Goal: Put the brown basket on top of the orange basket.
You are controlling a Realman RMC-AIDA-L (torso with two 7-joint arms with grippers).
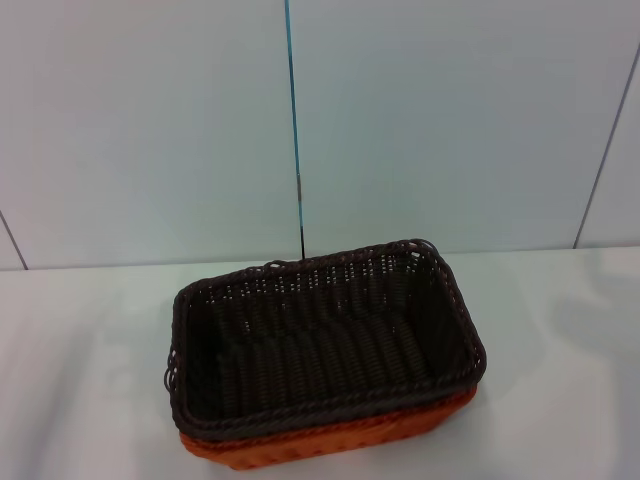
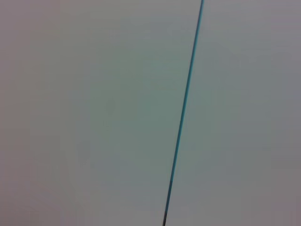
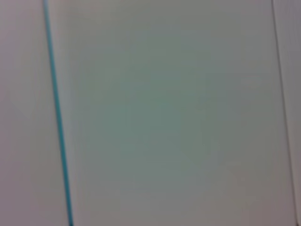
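Observation:
The brown basket (image 1: 325, 340) sits nested on top of the orange basket (image 1: 330, 445) on the white table, in the head view's lower middle. Only the orange basket's near side and right corner show below the brown rim. The brown basket is empty. Neither gripper shows in any view. Both wrist views show only the pale wall.
The white table (image 1: 560, 380) runs to both sides of the baskets. A pale panelled wall (image 1: 450, 120) stands behind, with a thin blue-green seam line (image 1: 293, 130) that also shows in the left wrist view (image 2: 184, 113) and the right wrist view (image 3: 57, 117).

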